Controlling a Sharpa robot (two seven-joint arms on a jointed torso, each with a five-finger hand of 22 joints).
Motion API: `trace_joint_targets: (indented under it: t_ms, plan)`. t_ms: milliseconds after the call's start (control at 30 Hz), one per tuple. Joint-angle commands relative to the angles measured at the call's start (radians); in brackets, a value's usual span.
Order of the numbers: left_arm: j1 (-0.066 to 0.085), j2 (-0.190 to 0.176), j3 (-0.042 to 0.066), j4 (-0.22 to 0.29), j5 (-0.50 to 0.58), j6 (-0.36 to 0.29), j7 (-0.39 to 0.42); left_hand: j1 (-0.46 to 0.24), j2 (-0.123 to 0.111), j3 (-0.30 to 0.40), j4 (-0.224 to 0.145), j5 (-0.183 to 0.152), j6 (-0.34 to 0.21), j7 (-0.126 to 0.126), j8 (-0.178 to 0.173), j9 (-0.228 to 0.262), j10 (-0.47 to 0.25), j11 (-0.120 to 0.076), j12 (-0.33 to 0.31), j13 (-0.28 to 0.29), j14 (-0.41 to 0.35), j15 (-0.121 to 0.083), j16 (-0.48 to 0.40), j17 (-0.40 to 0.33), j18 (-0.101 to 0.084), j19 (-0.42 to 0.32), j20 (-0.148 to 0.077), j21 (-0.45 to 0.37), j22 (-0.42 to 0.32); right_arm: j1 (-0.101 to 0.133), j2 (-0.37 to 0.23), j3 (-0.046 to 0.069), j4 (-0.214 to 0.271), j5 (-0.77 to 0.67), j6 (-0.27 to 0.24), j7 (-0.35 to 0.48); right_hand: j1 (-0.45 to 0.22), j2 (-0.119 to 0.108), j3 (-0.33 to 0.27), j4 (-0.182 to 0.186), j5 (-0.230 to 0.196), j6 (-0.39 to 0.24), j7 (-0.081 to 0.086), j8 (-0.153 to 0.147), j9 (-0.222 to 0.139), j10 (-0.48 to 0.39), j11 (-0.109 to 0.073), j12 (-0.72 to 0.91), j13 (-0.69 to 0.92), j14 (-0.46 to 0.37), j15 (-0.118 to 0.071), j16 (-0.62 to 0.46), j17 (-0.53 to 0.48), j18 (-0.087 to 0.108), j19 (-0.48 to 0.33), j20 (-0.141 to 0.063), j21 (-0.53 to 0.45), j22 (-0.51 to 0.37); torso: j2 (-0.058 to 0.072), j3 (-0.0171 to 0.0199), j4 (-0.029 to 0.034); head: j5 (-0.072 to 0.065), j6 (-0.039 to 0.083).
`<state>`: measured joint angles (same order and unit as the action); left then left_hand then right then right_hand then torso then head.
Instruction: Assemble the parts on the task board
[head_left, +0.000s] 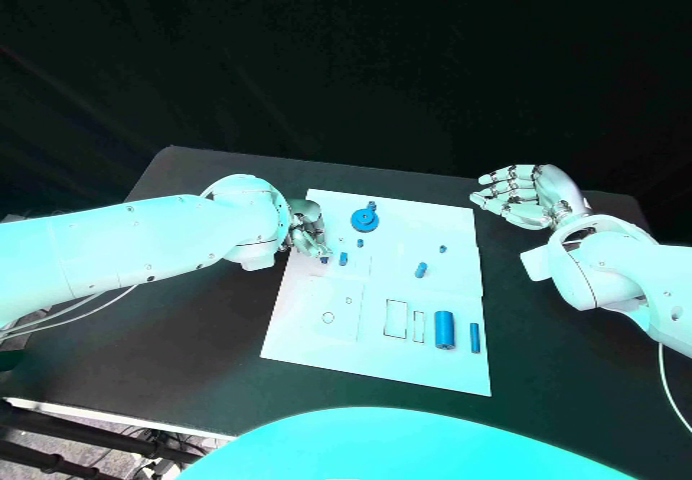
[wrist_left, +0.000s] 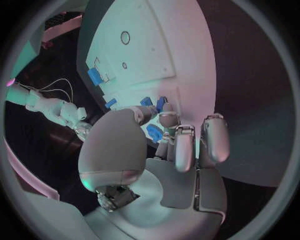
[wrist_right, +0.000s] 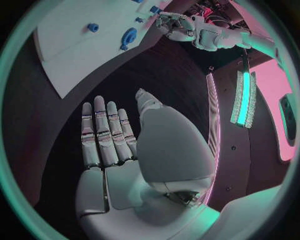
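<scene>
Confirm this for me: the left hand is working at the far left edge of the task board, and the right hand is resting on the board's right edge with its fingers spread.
Not quite. The left hand is indeed at the far left edge of the task board, but the right hand is not resting on it. The head view shows it over the black table, beyond the board's right edge, with its fingers straight and holding nothing.

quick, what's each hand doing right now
Left hand: at the task board's edge, fingers curled near a small blue part; a grip cannot be told.
Right hand: open, holding nothing.
</scene>
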<state>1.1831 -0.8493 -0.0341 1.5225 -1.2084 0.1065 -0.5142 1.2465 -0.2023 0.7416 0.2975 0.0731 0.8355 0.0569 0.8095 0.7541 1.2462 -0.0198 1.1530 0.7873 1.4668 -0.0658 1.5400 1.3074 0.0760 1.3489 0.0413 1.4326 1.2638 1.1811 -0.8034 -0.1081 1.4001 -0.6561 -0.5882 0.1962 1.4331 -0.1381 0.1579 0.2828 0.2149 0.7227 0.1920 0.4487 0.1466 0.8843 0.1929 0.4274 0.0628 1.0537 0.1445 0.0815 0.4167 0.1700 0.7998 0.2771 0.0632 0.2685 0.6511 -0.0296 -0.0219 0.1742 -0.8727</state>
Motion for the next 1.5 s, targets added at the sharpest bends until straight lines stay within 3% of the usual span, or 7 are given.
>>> trace_joint_targets:
  t_ms: [33,567,1167,1500]
  plan:
    - [-0.004,0.000,-0.002,0.001,-0.008,-0.008,0.001,-0.012,0.002,0.179,-0.173,0.006,0.009,-0.005,0.003,0.001,0.011,-0.001,0.003,0.003,0.089,-0.008,0.005,0.212,-0.006,0.005,0.001,0.006,0.001,-0.001,0.000,0.000,0.001,0.000,0.011,0.014,0.007,0.004,0.007,0.001,0.003,0.005,0.063,-0.003,-0.001,0.008,-0.001,-0.006,0.000,0.002,0.006,-0.003,-0.001,0.013,-0.007,-0.001,-0.003,-0.001,0.000,-0.0003,-0.0004,0.000,0.000]
    - [-0.009,-0.004,-0.002,0.008,-0.019,-0.002,-0.001,-0.024,-0.003,0.194,-0.186,0.010,0.013,-0.007,0.006,0.003,0.018,-0.003,0.009,0.011,0.090,-0.009,0.005,0.213,-0.007,0.009,-0.001,0.009,0.006,-0.001,-0.001,0.000,0.001,0.001,0.012,0.013,0.006,0.004,0.007,0.002,0.003,0.006,0.063,-0.004,-0.001,0.009,-0.001,-0.006,0.000,0.002,0.006,-0.004,-0.002,0.013,-0.009,-0.001,-0.003,-0.002,0.000,-0.0001,-0.0005,-0.002,0.000]
    - [-0.017,-0.033,-0.001,0.049,0.024,-0.142,0.008,-0.035,-0.005,0.207,-0.196,0.013,0.017,-0.008,0.008,0.005,0.024,-0.004,0.013,0.018,0.090,-0.010,0.006,0.214,-0.009,0.014,-0.002,0.012,0.012,-0.002,-0.002,0.000,0.001,0.001,0.012,0.014,0.006,0.005,0.007,0.002,0.003,0.007,0.063,-0.004,-0.001,0.009,-0.001,-0.007,0.000,0.002,0.006,-0.004,-0.004,0.013,-0.011,0.000,-0.002,-0.005,0.000,-0.0003,-0.0007,-0.003,0.000]
    - [-0.019,-0.041,0.000,0.057,0.012,-0.171,0.011,-0.037,-0.006,0.209,-0.197,0.012,0.018,-0.008,0.009,0.005,0.026,-0.004,0.014,0.019,0.090,-0.010,0.006,0.215,-0.009,0.016,-0.002,0.013,0.015,-0.002,-0.002,0.000,0.002,0.001,0.013,0.014,0.006,0.005,0.007,0.002,0.003,0.007,0.063,-0.004,-0.001,0.009,-0.001,-0.007,0.000,0.002,0.006,-0.004,-0.004,0.013,-0.011,0.000,-0.002,-0.005,0.000,-0.0001,-0.0003,-0.003,0.000]
